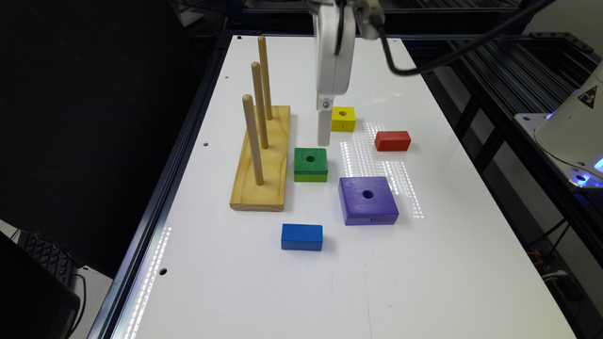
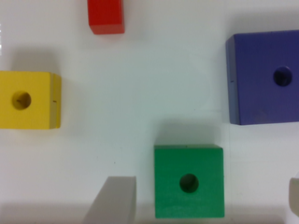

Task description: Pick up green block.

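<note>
On the white table [image 1: 424, 263], going from the exterior view's left, a pale wooden base [image 1: 264, 165] lies lengthwise along the table and carries three upright wooden pegs [image 1: 253, 139] in a row. Just beside its right edge, apart from it, sits the green block [image 1: 311, 164], flat on the table with its round centre hole facing straight up; it is square, so it has no long axis, and its sides run roughly parallel to the table's edges. Nearer the camera lies a blue block [image 1: 302, 237], its long side across the table. Above and slightly behind the green block hangs the gripper [image 1: 323, 127], pointing down, clear of the table; in the wrist view its fingers [image 2: 114, 200] stand spread wide with the green block [image 2: 189, 182] between them, untouched. Behind the gripper is the small yellow holed block [image 1: 343, 118]. Right of the green block lies the large purple holed block [image 1: 368, 200], and beyond it a red block [image 1: 393, 141]. No readable writing shows on any block.
</note>
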`<action>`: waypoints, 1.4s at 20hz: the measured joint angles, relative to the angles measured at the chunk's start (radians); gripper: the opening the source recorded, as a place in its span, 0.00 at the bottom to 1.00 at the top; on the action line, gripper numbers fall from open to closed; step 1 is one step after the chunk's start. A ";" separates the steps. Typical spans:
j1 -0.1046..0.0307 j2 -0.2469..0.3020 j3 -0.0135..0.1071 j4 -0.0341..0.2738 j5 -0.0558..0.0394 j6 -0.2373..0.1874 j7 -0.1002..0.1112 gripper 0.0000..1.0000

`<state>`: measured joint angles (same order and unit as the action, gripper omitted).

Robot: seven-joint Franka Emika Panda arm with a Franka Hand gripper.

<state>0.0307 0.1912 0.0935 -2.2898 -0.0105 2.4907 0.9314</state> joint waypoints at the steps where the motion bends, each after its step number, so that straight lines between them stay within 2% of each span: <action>1: 0.000 0.002 0.000 0.002 0.0000 0.000 0.000 1.00; 13: -0.001 0.008 0.000 0.003 0.0000 0.002 0.000 1.00; 20: -0.001 0.063 0.000 0.003 -0.0002 0.055 -0.001 1.00; 28: -0.001 0.064 0.000 0.004 -0.0002 0.057 -0.001 1.00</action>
<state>0.0295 0.2557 0.0935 -2.2860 -0.0106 2.5476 0.9308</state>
